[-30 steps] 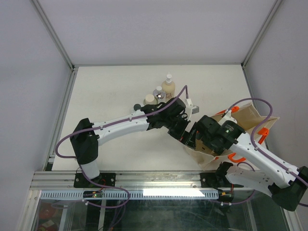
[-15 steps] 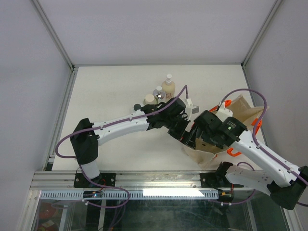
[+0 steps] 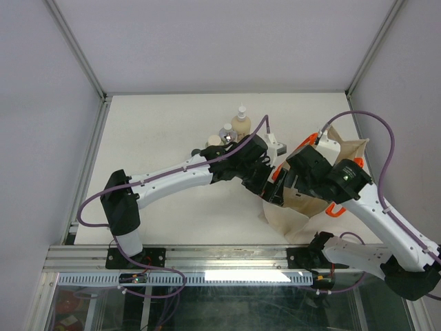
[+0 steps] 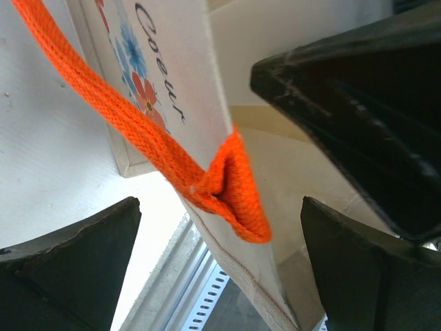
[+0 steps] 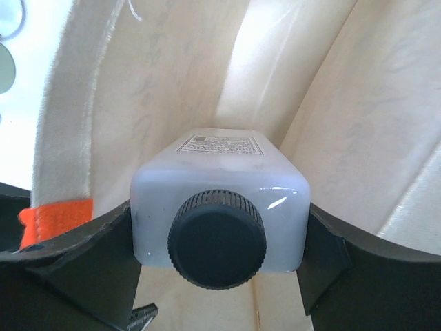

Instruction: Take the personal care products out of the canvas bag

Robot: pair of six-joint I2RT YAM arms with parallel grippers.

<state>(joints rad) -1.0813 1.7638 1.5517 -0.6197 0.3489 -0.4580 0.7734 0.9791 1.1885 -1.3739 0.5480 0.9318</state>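
Your right gripper (image 5: 218, 227) is clamped on a whitish square bottle (image 5: 220, 165) with a dark screw cap. Both fingers (image 5: 76, 262) press against the bottle's flat sides just below its shoulders, and the jaws stand only as wide as the bottle. The bottle is inside the canvas bag (image 5: 358, 103), cap toward the wrist camera, with cream fabric on every side of it.

Your left gripper (image 4: 220, 203) is spread wide at the bag's mouth. The bag's rim and the stitched end of an orange handle (image 4: 138, 138) hang between its fingers (image 4: 69, 269). There is a visible gap on each side, so it grips nothing. The printed face of the bag, with flowers and script lettering, shows on that rim.

From above, the bag sits on the right half of the table (image 3: 158, 124), and both grippers meet at its open left end.

Standing close together on the table, beyond your left arm (image 3: 172, 181), are:
- a cream pump bottle (image 3: 241, 125)
- a silver-capped bottle (image 3: 227, 131)
- an olive cylinder (image 3: 214, 142) with a beige cap

A dark cap (image 3: 196, 152) shows right at the arm's edge. What it belongs to is hidden.
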